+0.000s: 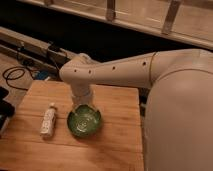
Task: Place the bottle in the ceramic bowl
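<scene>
A small white bottle [48, 120] with a pale label lies on its side on the wooden table [117, 107], cap pointing away, just left of the green ceramic bowl [84, 122]. The bowl stands upright with nothing in it. My white arm reaches in from the right, and its wrist bends down over the bowl's far rim. The gripper [83, 103] hangs there, mostly hidden by the wrist, open and holding nothing. It is above and to the right of the bottle, a short way from it.
My bulky white body [180, 115] fills the right side beyond the table's right edge. Black cables [15, 75] lie on the floor at the far left, and a dark object [4, 110] sits at the table's left edge. A metal rail [30, 47] runs behind.
</scene>
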You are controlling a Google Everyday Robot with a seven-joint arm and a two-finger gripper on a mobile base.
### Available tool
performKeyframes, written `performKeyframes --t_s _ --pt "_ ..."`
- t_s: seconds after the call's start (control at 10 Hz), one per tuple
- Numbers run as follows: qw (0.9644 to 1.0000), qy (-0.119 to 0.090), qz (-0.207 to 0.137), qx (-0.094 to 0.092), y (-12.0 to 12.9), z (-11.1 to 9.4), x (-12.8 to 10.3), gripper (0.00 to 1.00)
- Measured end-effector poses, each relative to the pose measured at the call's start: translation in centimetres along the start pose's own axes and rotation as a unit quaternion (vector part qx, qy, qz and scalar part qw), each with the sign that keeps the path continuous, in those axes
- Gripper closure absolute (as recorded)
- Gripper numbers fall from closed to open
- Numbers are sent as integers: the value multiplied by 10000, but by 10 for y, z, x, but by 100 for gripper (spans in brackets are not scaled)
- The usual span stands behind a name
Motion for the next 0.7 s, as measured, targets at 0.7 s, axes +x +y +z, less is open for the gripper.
performKeyframes --t_s 0.7 --pt "9884 -1358 -685 -15 107 -23 -40 35"
